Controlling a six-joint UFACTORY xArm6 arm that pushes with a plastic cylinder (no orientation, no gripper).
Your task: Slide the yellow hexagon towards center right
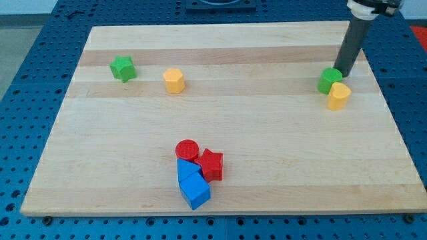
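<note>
A yellow hexagon-like block (173, 81) sits in the board's upper left part, to the right of a green star (123, 68). A second yellow block (339, 95), whose shape is unclear, sits at the view's upper right. It touches a green block (329, 80) on that block's lower right. My tip (343, 75) rests on the board right against the green block's upper right side, just above the second yellow block. The rod rises from there toward the view's top right. The tip is far to the right of the yellow hexagon-like block.
A cluster sits at the bottom centre: a red cylinder (187, 149), a red star (211, 164) and two blue blocks (189, 170) (195, 191) touching one another. The wooden board's right edge (390, 113) lies close to the tip.
</note>
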